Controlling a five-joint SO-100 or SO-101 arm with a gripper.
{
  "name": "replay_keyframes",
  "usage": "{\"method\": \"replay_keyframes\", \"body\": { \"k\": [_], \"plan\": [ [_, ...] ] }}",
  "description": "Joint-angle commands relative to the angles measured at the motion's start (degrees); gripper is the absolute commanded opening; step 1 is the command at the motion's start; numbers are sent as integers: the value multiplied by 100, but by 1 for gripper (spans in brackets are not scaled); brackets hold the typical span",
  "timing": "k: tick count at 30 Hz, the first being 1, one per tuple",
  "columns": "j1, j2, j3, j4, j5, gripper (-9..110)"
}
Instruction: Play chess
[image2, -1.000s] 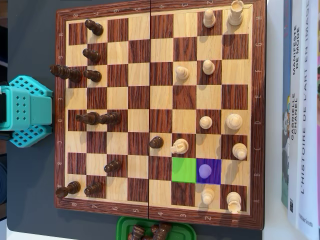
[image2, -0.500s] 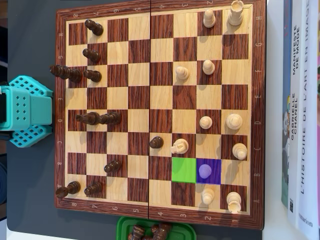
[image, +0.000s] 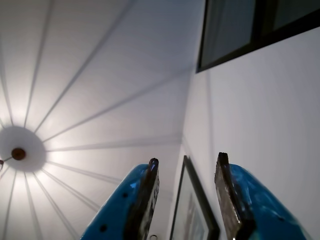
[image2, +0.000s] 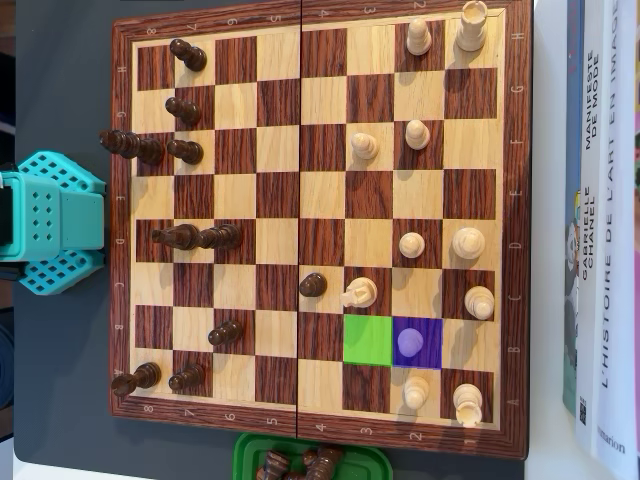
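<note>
In the overhead view a wooden chessboard (image2: 318, 418) fills the frame. Dark pieces (image2: 190, 237) stand along its left side and light pieces (image2: 467, 243) along its right. One square is tinted green (image2: 368, 340). The square to its right is tinted purple (image2: 432, 355) and holds a light pawn (image2: 409, 342). A dark pawn (image2: 313, 285) and a light piece (image2: 358, 293) stand near the board's middle. In the wrist view my gripper (image: 187, 159) points up at the ceiling, with its blue jaws open and nothing between them. The gripper does not show in the overhead view.
The arm's teal base (image2: 55, 222) sits left of the board. A green tray (image2: 250, 455) with captured dark pieces is at the bottom edge. Books (image2: 598, 230) lie along the right. The wrist view shows a ceiling lamp (image: 18, 153), a picture frame (image: 197, 205) and a window (image: 240, 25).
</note>
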Motion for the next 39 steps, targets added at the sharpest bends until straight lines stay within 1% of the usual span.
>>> {"method": "replay_keyframes", "body": {
  "k": [1,18,22,29,34,39],
  "plan": [
    [-26,-44,114,-9,35,17],
    [-26,-44,114,-9,-9,17],
    [26,-44,114,149,-26,17],
    [26,-44,-272,1433,-26,17],
    [35,-44,-826,3199,-62,17],
    [-44,-44,-1011,4878,-668,17]
  ]
}}
